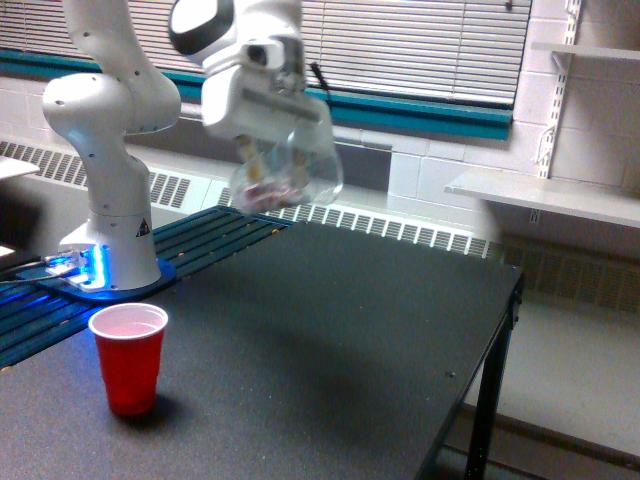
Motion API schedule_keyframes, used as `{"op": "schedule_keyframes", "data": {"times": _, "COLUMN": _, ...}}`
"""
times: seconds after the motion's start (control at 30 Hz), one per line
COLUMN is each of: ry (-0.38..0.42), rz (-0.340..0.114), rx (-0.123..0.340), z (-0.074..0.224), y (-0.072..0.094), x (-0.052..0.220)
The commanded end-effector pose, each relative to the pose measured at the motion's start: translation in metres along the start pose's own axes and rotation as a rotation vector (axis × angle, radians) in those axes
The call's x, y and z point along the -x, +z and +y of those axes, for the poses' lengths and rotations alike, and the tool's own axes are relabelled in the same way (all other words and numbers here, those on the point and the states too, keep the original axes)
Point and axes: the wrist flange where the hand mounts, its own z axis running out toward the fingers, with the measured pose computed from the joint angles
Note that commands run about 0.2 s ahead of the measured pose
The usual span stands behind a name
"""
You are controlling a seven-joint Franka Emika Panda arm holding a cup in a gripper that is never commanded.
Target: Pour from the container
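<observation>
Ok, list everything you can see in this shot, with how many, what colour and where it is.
clear jar: one, see-through with pinkish-brown pieces inside, held in the air above the table, toward the exterior view's left of centre
red cup: one, red with a pale inside, standing upright on the table near the exterior view's left edge
table: one, black, filling the lower middle
shelves: two visible, white, on the wall at the exterior view's right
window blinds: one set, pale, across the top with a teal strip below
heater grille: one, white, along the wall behind the table
robot arm: one, white, its base glowing blue
claw: one, white, shut on the clear jar
</observation>
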Motion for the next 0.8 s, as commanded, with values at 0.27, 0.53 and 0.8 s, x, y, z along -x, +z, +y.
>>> {"op": "schedule_keyframes", "data": {"times": 0.27, "ry": 0.146, "rz": -0.044, "rx": 0.074, "z": 0.063, "y": 0.028, "x": 0.02}}
{"op": "schedule_keyframes", "data": {"times": 0.53, "ry": 0.184, "rz": -0.037, "rx": 0.126, "z": 0.086, "y": 0.026, "x": 0.026}}
{"op": "schedule_keyframes", "data": {"times": 0.8, "ry": 0.196, "rz": -0.032, "rx": 0.175, "z": 0.106, "y": 0.023, "x": 0.035}}
